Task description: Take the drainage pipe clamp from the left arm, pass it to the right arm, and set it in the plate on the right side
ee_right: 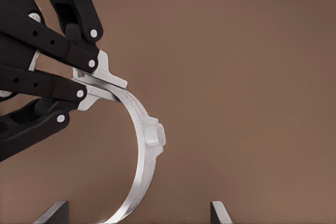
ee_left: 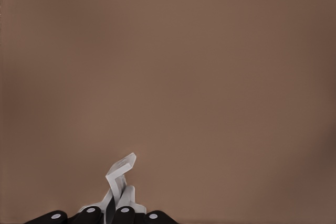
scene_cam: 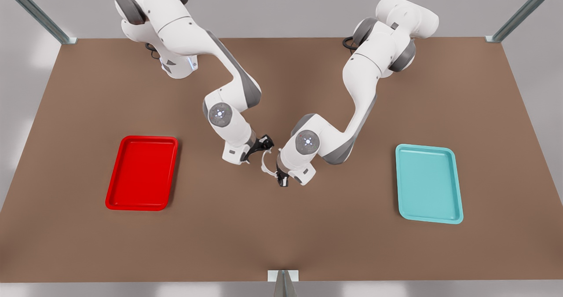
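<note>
While left gripper (scene_cam: pixel 282 178) is clamped on drainage pipe clamp (ee_right: pixel 153 134) mid-table, I see right gripper (scene_cam: pixel 263 146) jaws apart at its other end.

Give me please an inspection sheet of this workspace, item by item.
Surface: brown table, flat, no marks seen.
Job's things: drainage pipe clamp held in the air between the two grippers; red plate on the front view's left, clamp not yet in it.
Clutter: teal tray on the front view's right.
Grippers: left gripper, jaws shut on one end tab of the clamp; right gripper, jaws open around the clamp's other end.
Cables: black cables at the arm bases.
Surroundings: grey walls, metal frame posts.
</note>
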### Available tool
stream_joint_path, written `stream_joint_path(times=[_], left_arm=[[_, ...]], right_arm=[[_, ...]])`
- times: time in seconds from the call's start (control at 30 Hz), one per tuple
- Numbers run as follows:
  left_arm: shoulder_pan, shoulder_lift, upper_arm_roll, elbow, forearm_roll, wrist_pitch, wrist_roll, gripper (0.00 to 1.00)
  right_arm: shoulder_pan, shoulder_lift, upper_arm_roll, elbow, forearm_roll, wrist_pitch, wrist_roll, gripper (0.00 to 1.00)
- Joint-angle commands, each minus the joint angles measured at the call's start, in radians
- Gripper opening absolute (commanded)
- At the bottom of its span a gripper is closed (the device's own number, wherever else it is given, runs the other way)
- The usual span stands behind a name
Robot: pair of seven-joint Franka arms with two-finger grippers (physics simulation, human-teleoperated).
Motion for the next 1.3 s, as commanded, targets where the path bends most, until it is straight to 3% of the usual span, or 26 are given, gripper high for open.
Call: stream_joint_path(times=[0.0,0.9,0.93,1.03,1.1,1.13,1.27], left_arm=[[0.0,-0.002,0.0,0.001,0.002,0.0,-0.151,0.21],[0.006,-0.005,-0.016,-0.001,0.002,-0.011,-0.147,0.21],[0.004,-0.005,-0.016,-0.001,0.002,-0.01,-0.147,0.21],[0.004,-0.005,-0.016,-0.001,0.002,-0.01,-0.151,0.21],[0.004,-0.006,-0.016,-0.001,0.002,-0.011,-0.151,0.21],[0.006,-0.005,-0.016,-0.001,0.002,-0.011,-0.15,0.97],[0.009,-0.005,-0.013,-0.003,0.0,-0.013,-0.152,1.0]], right_arm=[[0.0,0.005,0.0,0.004,0.009,0.015,0.03,1.0],[0.031,0.099,0.0,0.025,0.01,0.017,0.013,0.99],[0.031,0.099,0.0,0.025,0.012,0.017,0.013,0.94],[0.034,0.113,0.0,0.025,0.01,0.034,0.011,0.48],[0.031,0.113,0.0,0.027,0.009,0.034,0.01,0.27],[0.029,0.114,0.0,0.031,0.01,0.034,0.01,0.22],[0.028,0.113,0.0,0.033,0.012,0.034,0.01,0.21]])
